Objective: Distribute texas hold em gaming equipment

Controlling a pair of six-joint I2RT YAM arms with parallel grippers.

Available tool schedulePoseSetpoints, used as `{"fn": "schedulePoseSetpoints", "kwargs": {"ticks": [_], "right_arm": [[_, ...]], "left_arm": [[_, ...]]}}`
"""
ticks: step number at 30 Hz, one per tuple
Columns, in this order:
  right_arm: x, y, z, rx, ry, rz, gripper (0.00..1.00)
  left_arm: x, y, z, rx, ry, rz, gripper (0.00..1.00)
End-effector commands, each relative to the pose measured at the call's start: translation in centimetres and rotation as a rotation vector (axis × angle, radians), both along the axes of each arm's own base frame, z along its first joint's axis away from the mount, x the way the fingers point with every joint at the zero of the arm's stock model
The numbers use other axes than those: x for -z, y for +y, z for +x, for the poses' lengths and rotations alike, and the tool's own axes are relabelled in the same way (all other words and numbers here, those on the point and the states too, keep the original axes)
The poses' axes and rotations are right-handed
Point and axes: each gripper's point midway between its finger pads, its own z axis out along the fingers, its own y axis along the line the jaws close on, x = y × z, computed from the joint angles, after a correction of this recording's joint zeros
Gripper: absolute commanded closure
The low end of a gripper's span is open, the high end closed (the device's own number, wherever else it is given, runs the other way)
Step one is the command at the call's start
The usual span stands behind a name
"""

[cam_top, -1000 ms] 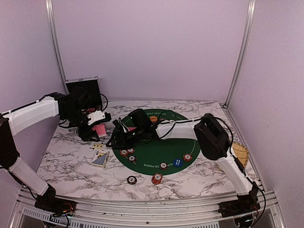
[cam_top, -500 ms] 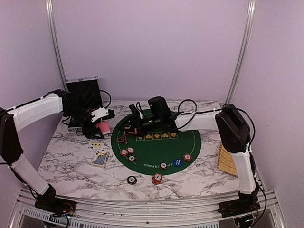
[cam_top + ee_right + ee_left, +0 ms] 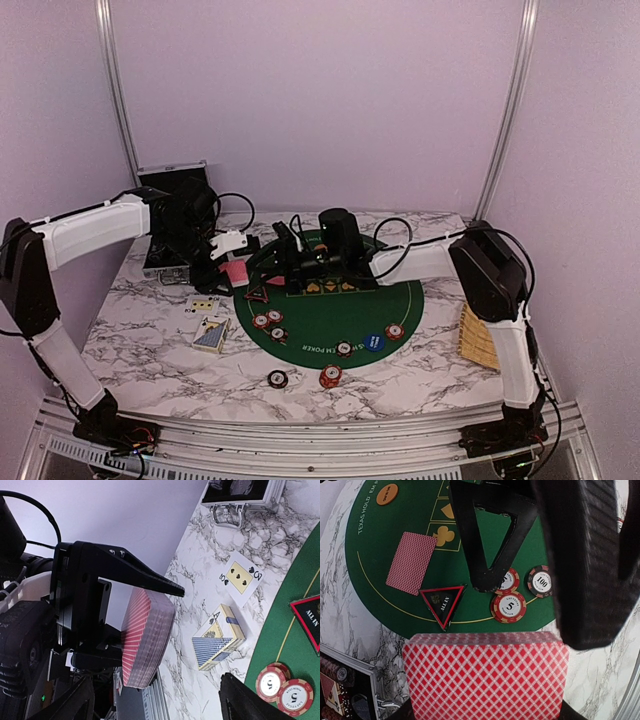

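While L hand (image 3: 231, 262) clamps red deck (image 3: 485, 675), R hand (image 3: 288, 258) gapes.

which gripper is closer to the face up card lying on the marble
Left. The left gripper, holding the red deck, hangs just past the far side of the face-up card; the right gripper is farther right, over the green felt.

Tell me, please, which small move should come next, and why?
Probably bring the open right fingers to the deck and pinch its top card: the left fingers hold the deck by the green mat, where a single card lies face down.
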Motion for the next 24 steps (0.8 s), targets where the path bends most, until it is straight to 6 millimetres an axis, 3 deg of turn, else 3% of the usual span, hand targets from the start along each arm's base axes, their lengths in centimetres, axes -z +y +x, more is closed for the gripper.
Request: {"fn": "schedulePoseSetpoints", "kwargs": {"ticks": [1, 12, 24], "right_arm": [[-1.7, 0.2, -0.5, -0.023, 0.002, 0.058, 0.15], [-0.4, 0.6, -0.2, -0.017, 0.037, 0.038, 0.15], [0.4, 2.4, 0.1, -0.031, 0.053, 0.037, 0.15]], "left_arm": [[-0.8, -1.3, 0.2, 0.014, -0.009, -0.021, 1.0], [-0.9, -3.2, 0.2, 0.048, -0.009, -0.034, 1.0], [-0.7, -5.0, -0.4, 0.087, -0.002, -0.038, 1.0]]}}
